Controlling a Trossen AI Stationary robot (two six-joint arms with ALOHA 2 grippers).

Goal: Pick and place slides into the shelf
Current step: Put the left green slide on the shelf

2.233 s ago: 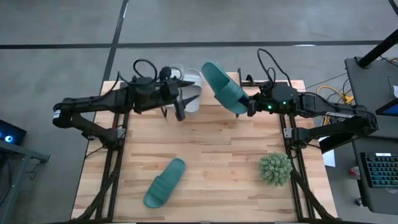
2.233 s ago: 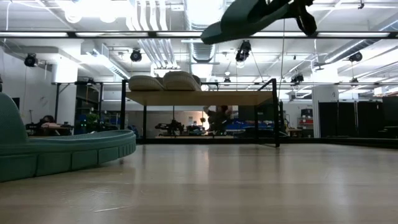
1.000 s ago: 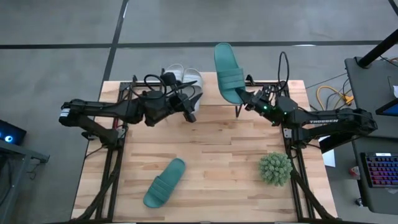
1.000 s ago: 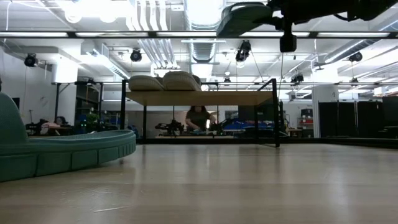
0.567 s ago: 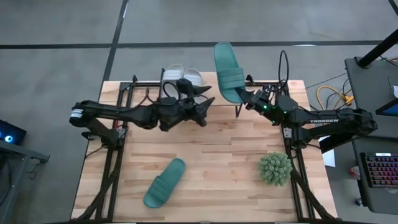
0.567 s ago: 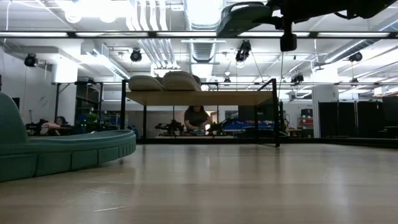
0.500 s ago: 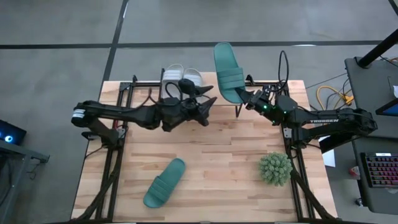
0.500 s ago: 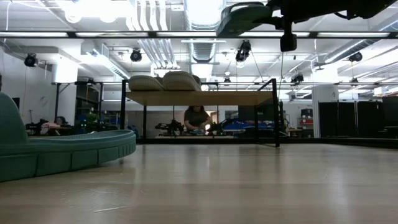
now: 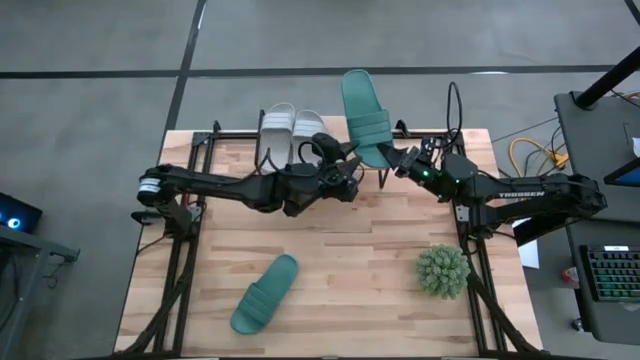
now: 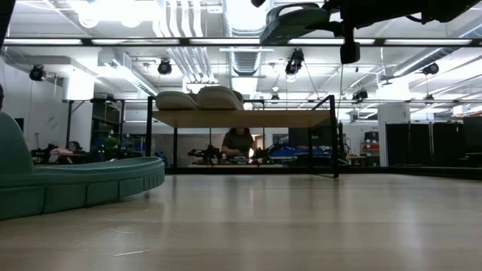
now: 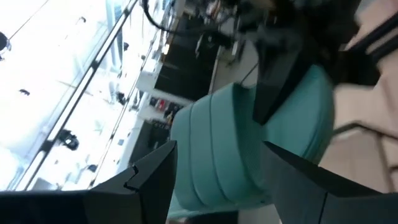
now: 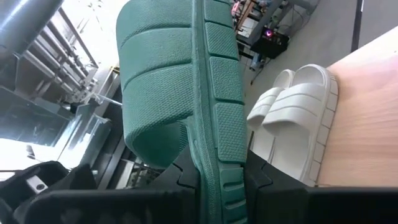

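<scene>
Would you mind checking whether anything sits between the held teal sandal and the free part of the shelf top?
Nothing rests there, but the open left gripper hovers close beside the teal foam slide sandal above the small wooden-topped shelf; the pale grey-white slide pair sits off to one side.

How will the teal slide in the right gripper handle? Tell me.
Probably light: the right gripper holds the teal slide up by one edge, shut on it. Likely fairly stiff: it juts out without drooping. Its textured sole should resist slipping.
</scene>
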